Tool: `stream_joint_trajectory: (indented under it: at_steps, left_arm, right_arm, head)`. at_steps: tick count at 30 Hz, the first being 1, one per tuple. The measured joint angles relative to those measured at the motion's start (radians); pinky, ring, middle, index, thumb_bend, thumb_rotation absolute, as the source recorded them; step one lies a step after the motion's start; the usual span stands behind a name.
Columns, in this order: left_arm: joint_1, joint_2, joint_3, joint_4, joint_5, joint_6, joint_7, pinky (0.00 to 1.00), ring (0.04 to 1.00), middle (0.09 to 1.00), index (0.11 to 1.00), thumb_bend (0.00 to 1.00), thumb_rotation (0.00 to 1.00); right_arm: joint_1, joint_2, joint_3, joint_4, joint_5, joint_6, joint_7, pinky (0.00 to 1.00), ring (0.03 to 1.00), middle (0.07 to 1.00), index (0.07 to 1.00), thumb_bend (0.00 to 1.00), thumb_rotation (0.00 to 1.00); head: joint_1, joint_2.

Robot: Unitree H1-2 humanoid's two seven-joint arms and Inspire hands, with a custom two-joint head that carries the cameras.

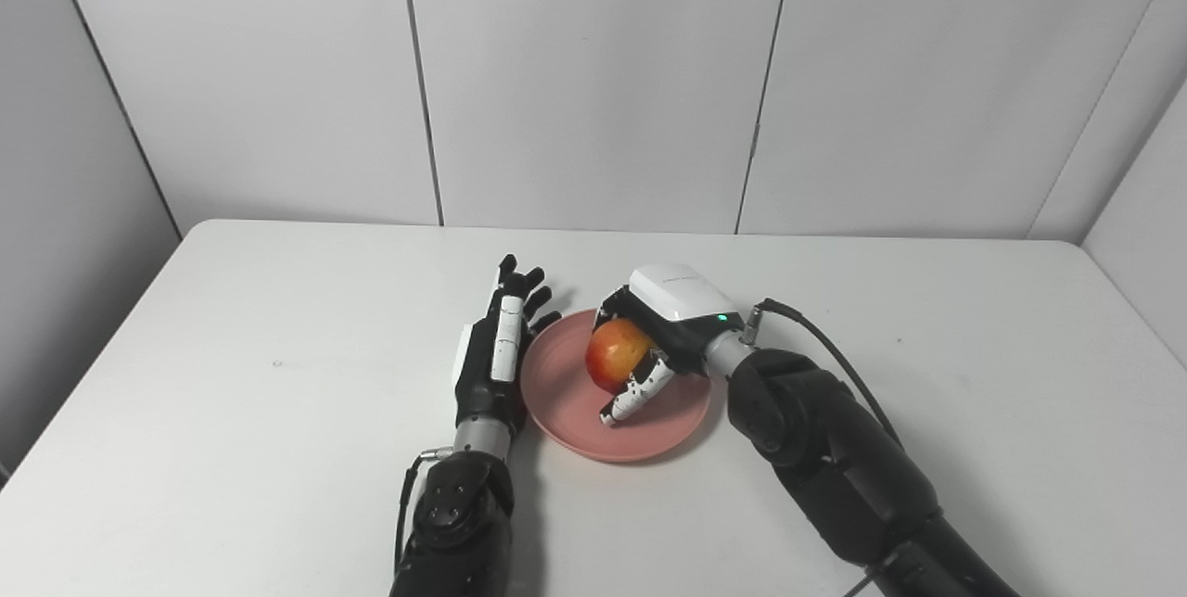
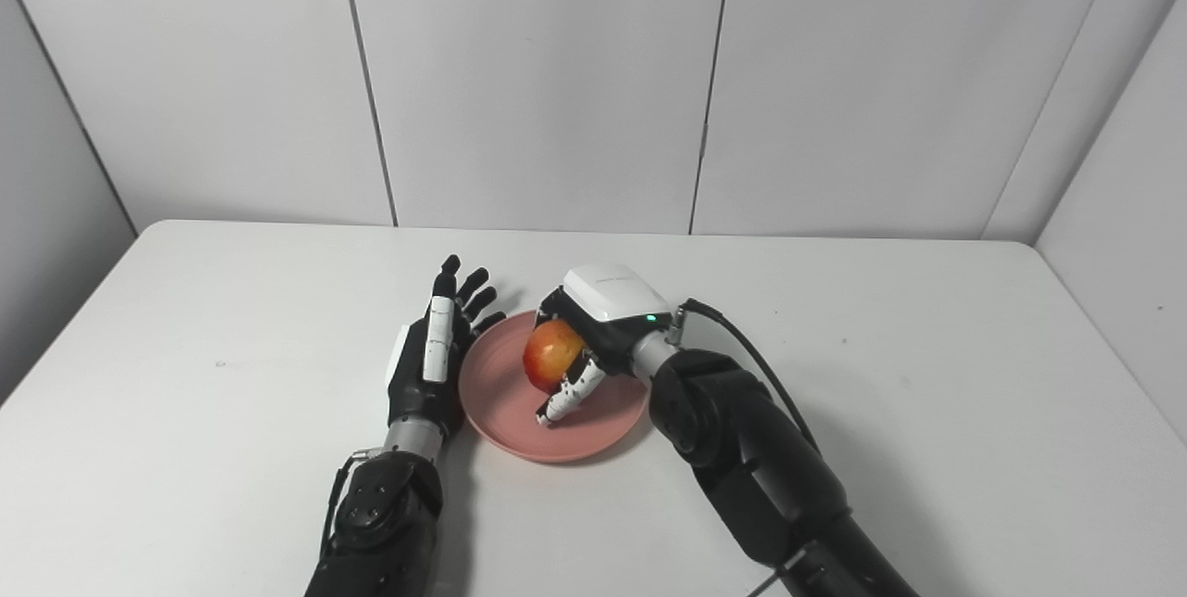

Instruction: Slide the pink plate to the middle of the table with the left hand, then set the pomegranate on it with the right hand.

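While the pink plate (image 1: pixel 617 393) lies near the middle of the white tabletop (image 1: pixel 232 374), the right hand (image 1: pixel 663 333) holds the pomegranate (image 1: pixel 617 352) over the plate's bowl, fingers (image 1: pixel 638 393) curled over the fruit's far side and thumb at its lower right. Whether the fruit already rests on the plate or hangs just above it cannot be told from either eye view. The left hand (image 1: pixel 496 347) stands edge-on at the plate's 9 o'clock rim, fingers straight and spread, holding nothing, touching or just beside the rim.

Handling, as judged: the pomegranate looks round, firm and fairly heavy for its size, with smooth skin that may slip and a shape that will roll; a wrap around its widest girth, as shown, suits it best. The plate appears rigid, shallow and light, likely to slide easily on the smooth tabletop when pushed at its rim.

Edges and room: bare tabletop surrounds the plate at 12, 3 and 6 o'clock, and all table edges lie well apart from it. Wall panels (image 1: pixel 593 78) stand behind the far edge. The right hand's clearest way out is toward 3 o'clock or upward; the left hand occupies the 9 o'clock side.
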Motion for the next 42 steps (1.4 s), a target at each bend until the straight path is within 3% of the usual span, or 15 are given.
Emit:
stream_joint_trajectory:
  at_steps: [1,2,3,6,11,13,16,21,23,26,29,32,34,39,42]
  left_arm:
    - [0.0,0.0,0.0,0.0,0.0,0.0,0.0,0.84,0.913,0.932,1.0,0.94,0.9]
    - [0.0,0.0,0.0,0.0,0.0,0.0,0.0,0.84,0.915,0.932,1.0,0.94,0.9]
    - [0.0,0.0,0.0,0.0,0.0,0.0,0.0,0.85,0.919,0.93,1.0,0.94,0.91]
    - [0.0,0.0,0.0,0.0,0.0,0.0,0.001,0.86,0.929,0.925,1.0,0.94,0.91]
    - [0.0,0.0,0.0,0.0,0.001,0.0,0.007,0.88,0.956,0.927,1.0,0.94,0.91]
    - [0.0,-0.001,0.0,-0.002,0.003,0.002,0.011,0.87,0.961,0.931,1.0,0.93,0.91]
    - [0.0,-0.001,-0.001,-0.002,0.003,0.005,0.013,0.84,0.953,0.938,1.0,0.93,0.91]
    - [0.0,-0.001,-0.001,-0.002,0.003,0.003,0.014,0.89,0.897,0.927,1.0,0.92,0.92]
    - [0.0,-0.001,-0.001,-0.002,0.003,0.003,0.016,0.85,0.902,0.924,1.0,0.91,0.92]
    - [0.0,-0.001,-0.001,-0.002,0.003,0.003,0.019,0.82,0.923,0.913,1.0,0.92,0.92]
    - [0.0,-0.001,-0.001,-0.004,0.005,0.004,0.019,0.82,0.93,0.912,1.0,0.92,0.91]
    - [0.001,-0.001,0.0,-0.015,0.005,0.015,0.019,0.78,0.943,0.954,1.0,0.92,0.91]
    - [0.001,-0.001,-0.001,-0.018,0.005,0.017,0.019,0.78,0.924,0.942,1.0,0.93,0.91]
    - [0.003,-0.001,0.003,-0.021,0.0,0.023,0.019,0.84,0.902,0.917,1.0,0.95,0.9]
    - [0.003,-0.001,0.009,-0.022,-0.003,0.026,0.019,0.87,0.905,0.917,1.0,0.95,0.89]
  right_arm:
    - [-0.001,-0.002,0.005,0.0,-0.004,0.0,0.002,0.26,0.337,0.422,0.494,0.5,0.18]
    - [-0.002,-0.005,0.011,0.0,-0.007,0.0,0.005,0.26,0.333,0.419,0.506,0.53,0.28]
    - [-0.002,-0.008,0.015,0.0,-0.011,0.0,0.007,0.25,0.325,0.413,0.545,0.62,0.56]
    - [-0.01,-0.019,0.022,0.0,-0.024,0.001,0.028,0.27,0.347,0.432,0.591,0.71,0.72]
    - [-0.017,-0.03,0.023,-0.004,-0.023,0.0,0.055,0.33,0.424,0.504,0.679,0.89,0.85]
    - [-0.017,-0.032,0.023,-0.007,-0.018,0.0,0.065,0.38,0.49,0.58,0.702,0.97,0.9]
    - [-0.017,-0.038,0.02,-0.009,0.0,-0.003,0.068,0.48,0.579,0.677,0.739,1.0,0.95]
    - [-0.017,-0.059,0.018,-0.009,0.042,-0.021,0.071,0.52,0.635,0.713,0.765,1.0,0.98]
    - [-0.018,-0.065,0.018,-0.009,0.058,-0.026,0.079,0.55,0.67,0.735,0.773,1.0,0.98]
    - [-0.02,-0.067,0.018,-0.008,0.081,-0.034,0.083,0.54,0.67,0.746,0.772,1.0,0.98]
    - [-0.02,-0.068,0.003,-0.006,0.11,-0.095,0.043,0.5,0.642,0.75,0.766,1.0,0.97]
    - [-0.02,-0.063,-0.042,-0.005,0.142,-0.171,-0.055,0.59,0.716,0.796,0.784,1.0,0.98]
    - [-0.019,-0.061,-0.076,-0.011,0.161,-0.19,-0.112,0.59,0.744,0.824,0.81,1.0,0.99]
    - [0.001,-0.051,-0.177,-0.066,0.238,-0.178,-0.125,0.65,0.802,0.891,0.888,1.0,1.0]
    - [0.012,-0.035,-0.256,-0.07,0.332,-0.171,-0.136,0.78,0.882,0.914,0.899,1.0,1.0]
  head:
    - [0.0,0.0]
    - [0.0,0.0]
    - [0.002,-0.002]
    - [0.002,-0.002]
    - [0.002,-0.002]
    - [0.002,-0.002]
    - [0.002,-0.005]
    - [0.002,-0.005]
    - [0.002,-0.005]
    - [0.008,-0.003]
    - [0.009,-0.003]
    - [0.012,-0.003]
    - [0.018,0.0]
    - [0.017,-0.002]
    - [0.017,-0.006]
